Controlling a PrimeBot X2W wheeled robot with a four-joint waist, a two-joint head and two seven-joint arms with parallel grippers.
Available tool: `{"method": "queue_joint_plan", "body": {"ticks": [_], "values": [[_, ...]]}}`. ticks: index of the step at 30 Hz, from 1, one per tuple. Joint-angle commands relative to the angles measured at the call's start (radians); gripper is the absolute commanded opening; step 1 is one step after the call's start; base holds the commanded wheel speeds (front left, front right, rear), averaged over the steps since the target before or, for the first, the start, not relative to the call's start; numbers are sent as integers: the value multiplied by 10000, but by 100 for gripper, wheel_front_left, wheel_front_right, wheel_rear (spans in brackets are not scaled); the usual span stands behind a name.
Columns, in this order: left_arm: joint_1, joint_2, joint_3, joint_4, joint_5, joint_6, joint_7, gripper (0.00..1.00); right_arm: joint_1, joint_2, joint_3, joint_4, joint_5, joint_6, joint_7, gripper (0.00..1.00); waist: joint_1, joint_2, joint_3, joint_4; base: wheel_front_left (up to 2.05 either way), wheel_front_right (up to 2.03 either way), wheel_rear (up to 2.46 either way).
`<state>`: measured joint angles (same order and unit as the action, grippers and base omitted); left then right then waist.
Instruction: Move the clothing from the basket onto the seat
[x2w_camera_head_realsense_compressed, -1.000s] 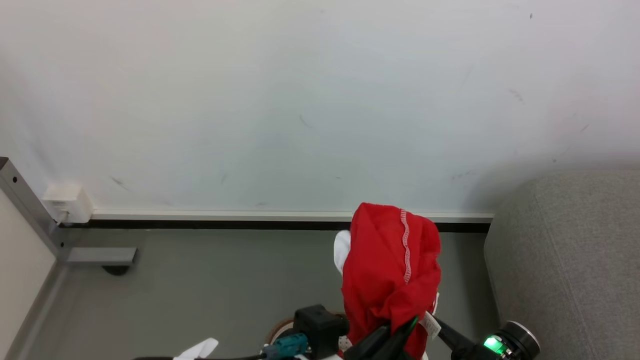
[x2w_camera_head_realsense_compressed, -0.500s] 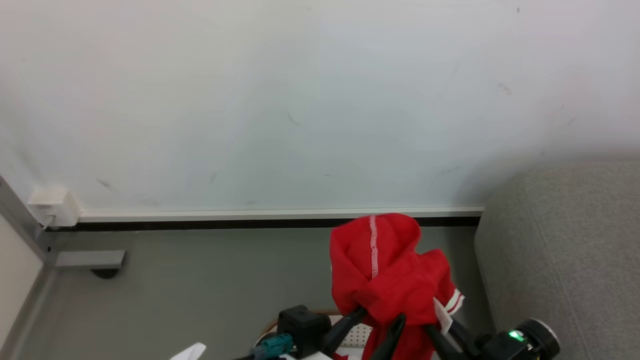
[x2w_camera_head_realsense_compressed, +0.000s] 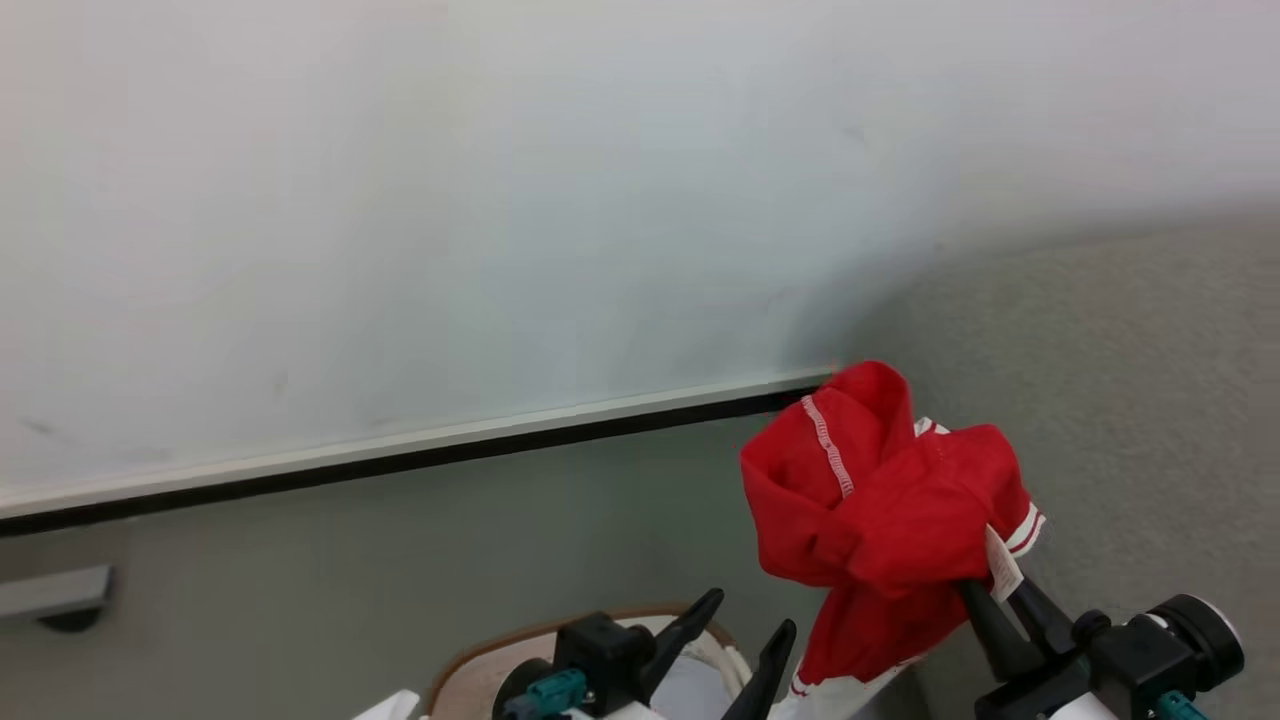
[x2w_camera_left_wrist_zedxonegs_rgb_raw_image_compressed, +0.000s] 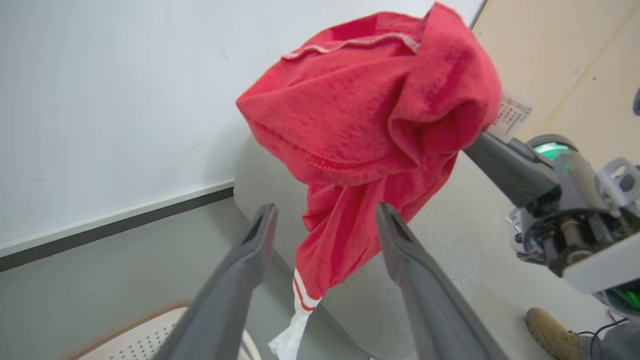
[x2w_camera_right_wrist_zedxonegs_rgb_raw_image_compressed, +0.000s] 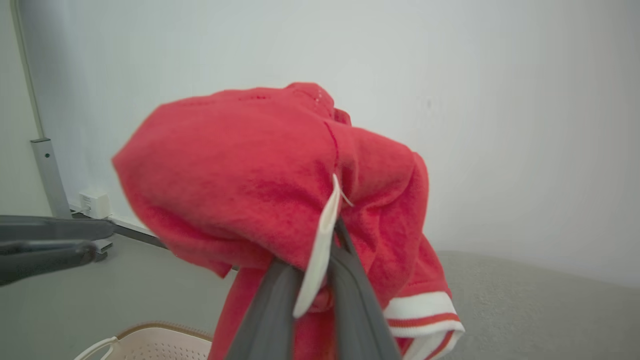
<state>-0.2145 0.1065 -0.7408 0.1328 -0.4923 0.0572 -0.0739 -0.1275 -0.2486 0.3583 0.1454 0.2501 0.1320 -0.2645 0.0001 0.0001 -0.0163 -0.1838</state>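
Observation:
The clothing (x2w_camera_head_realsense_compressed: 880, 500) is a bunched red garment with white stitching, and a white cuff with red stripes (x2w_camera_right_wrist_zedxonegs_rgb_raw_image_compressed: 422, 312). It hangs in the air from my right gripper (x2w_camera_head_realsense_compressed: 995, 600), which is shut on it beside the white tag (x2w_camera_right_wrist_zedxonegs_rgb_raw_image_compressed: 320, 245). Its lower end dangles beside the basket. My left gripper (x2w_camera_head_realsense_compressed: 745, 635) stands open just left of the hanging cloth, its fingers (x2w_camera_left_wrist_zedxonegs_rgb_raw_image_compressed: 262, 225) apart and holding nothing. Below it sits the cream basket with a brown rim (x2w_camera_head_realsense_compressed: 470, 660). The grey sofa (x2w_camera_head_realsense_compressed: 1150, 400) spreads across the right.
A white wall (x2w_camera_head_realsense_compressed: 500, 200) with a dark baseboard (x2w_camera_head_realsense_compressed: 400, 460) runs behind, above grey floor (x2w_camera_head_realsense_compressed: 300, 580). A grey metal leg with a foot (x2w_camera_head_realsense_compressed: 50, 595) stands at the far left. A person's tan shoe (x2w_camera_left_wrist_zedxonegs_rgb_raw_image_compressed: 550, 330) rests on the floor by the sofa.
The head camera has swung right, so the sofa looms larger. My left fingers, close together at the garment a second ago, have spread apart. The right gripper has carried the garment toward the sofa.

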Motion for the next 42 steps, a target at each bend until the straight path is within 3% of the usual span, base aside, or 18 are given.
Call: {"method": "queue_joint_plan", "body": {"ticks": [1, 9, 16, 21, 26, 34, 42], "values": [[-163, -23, -8, 118, 205, -17, -119, 100, 69, -70, -92, -133, 51, -25, 0, 0, -1, -1, 210, -761, 0, 0, 0], [-446, -220, -292, 493, 153, -164, -302, 100, 253, -183, -517, -348, 78, -23, 0, 0, -1, -1, 443, -1947, 0, 0, 0], [-711, -301, -455, 653, 265, -120, -366, 100, 229, -69, -979, -460, 70, -25, 0, 0, -1, -1, 759, -2232, 0, 0, 0], [-1241, -300, -518, 595, 474, -121, -339, 100, -361, -23, -1563, -561, 66, -25, 0, 0, -1, -1, 1609, -1958, 0, 0, 0], [-2417, -205, -593, 461, 1060, -228, -205, 100, -1924, -108, -2405, -342, -40, -25, 1, 0, -1, -1, 3204, -1498, 0, 0, 0], [-4687, -309, -707, 733, 2030, -501, -384, 100, -5041, -1361, -3486, 749, -274, -25, 3, 0, -1, -1, 5488, -518, 0, 0, 0], [-6318, -480, -760, 1087, 2361, -268, -904, 100, -8486, -2855, -4368, 3448, -454, -25, 4, 0, -1, -1, 7274, 179, 0, 0, 0]]}}
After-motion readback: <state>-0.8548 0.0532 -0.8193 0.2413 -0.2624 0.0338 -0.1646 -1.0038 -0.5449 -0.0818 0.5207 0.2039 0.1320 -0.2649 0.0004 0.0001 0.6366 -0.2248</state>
